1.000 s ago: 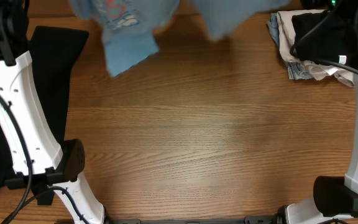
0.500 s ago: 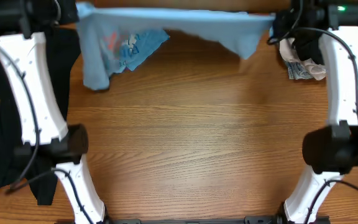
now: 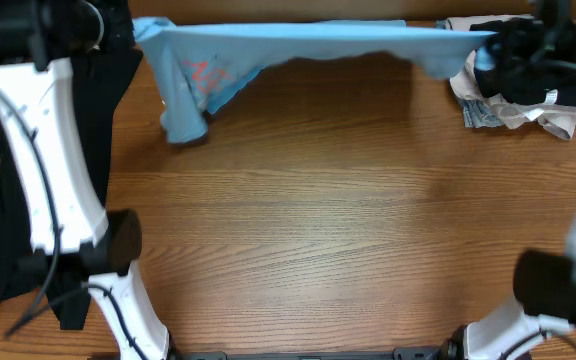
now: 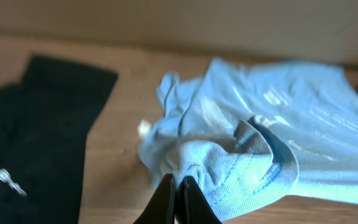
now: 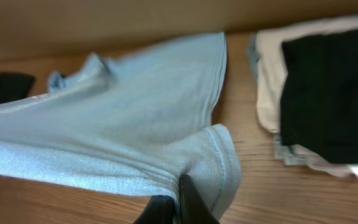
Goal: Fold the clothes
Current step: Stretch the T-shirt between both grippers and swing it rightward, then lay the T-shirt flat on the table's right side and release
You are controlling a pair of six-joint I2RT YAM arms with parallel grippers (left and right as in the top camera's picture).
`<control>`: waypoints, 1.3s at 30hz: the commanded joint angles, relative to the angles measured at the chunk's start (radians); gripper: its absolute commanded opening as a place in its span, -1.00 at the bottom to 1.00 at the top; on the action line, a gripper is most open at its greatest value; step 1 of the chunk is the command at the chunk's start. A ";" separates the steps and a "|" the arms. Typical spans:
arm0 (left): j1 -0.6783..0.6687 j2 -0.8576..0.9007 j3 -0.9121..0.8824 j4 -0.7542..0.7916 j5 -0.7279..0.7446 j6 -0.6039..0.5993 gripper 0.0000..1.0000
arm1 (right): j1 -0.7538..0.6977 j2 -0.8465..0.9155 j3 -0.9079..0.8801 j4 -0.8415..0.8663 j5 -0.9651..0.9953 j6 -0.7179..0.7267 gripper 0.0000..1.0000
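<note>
The light blue T-shirt [image 3: 298,42] hangs stretched in the air across the far side of the table, with red-orange and white print [image 3: 203,75] near its left end. My left gripper [image 4: 178,186] is shut on a bunched hem of the T-shirt [image 4: 241,162] at the far left. My right gripper [image 5: 180,194] is shut on the T-shirt's [image 5: 123,124] other end at the far right. In the overhead view both grippers are visible as dark shapes near the top edge.
A black garment [image 3: 8,230] lies along the table's left side, also in the left wrist view [image 4: 30,137]. A pile of folded clothes, black on white [image 3: 513,85], sits at the far right, also in the right wrist view [image 5: 328,93]. The table is bare wood [image 3: 328,220].
Both arms have moved apart and away from me, pulling the T-shirt from a slack bunch into a taut band. The lower left part now hangs down to the table.
</note>
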 commanded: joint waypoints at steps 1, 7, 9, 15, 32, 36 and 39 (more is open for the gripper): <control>0.047 -0.184 0.021 0.023 -0.178 -0.011 -0.92 | -0.110 -0.171 0.023 -0.020 0.103 0.001 -0.92; 0.047 -0.362 0.021 0.035 -0.298 -0.011 -0.92 | -0.172 -0.343 0.023 -0.062 0.102 0.009 -0.92; 0.047 -0.424 0.021 0.035 -0.317 -0.011 -0.92 | -0.181 -0.407 0.023 -0.071 0.103 0.009 -0.92; 0.047 -0.555 0.021 0.082 -0.388 -0.011 -0.92 | -0.181 -0.536 0.023 -0.048 0.113 0.008 -0.92; 0.047 -0.209 0.021 0.420 -0.403 0.012 -0.92 | -0.160 -0.193 0.022 0.227 0.097 0.010 -0.92; 0.045 -0.143 0.021 0.578 -0.350 0.012 -0.92 | -0.142 -0.136 0.023 0.345 0.095 0.043 -0.93; 0.036 -0.141 0.021 0.641 -0.296 0.011 -0.92 | -0.133 -0.135 0.027 0.420 0.095 0.080 -0.93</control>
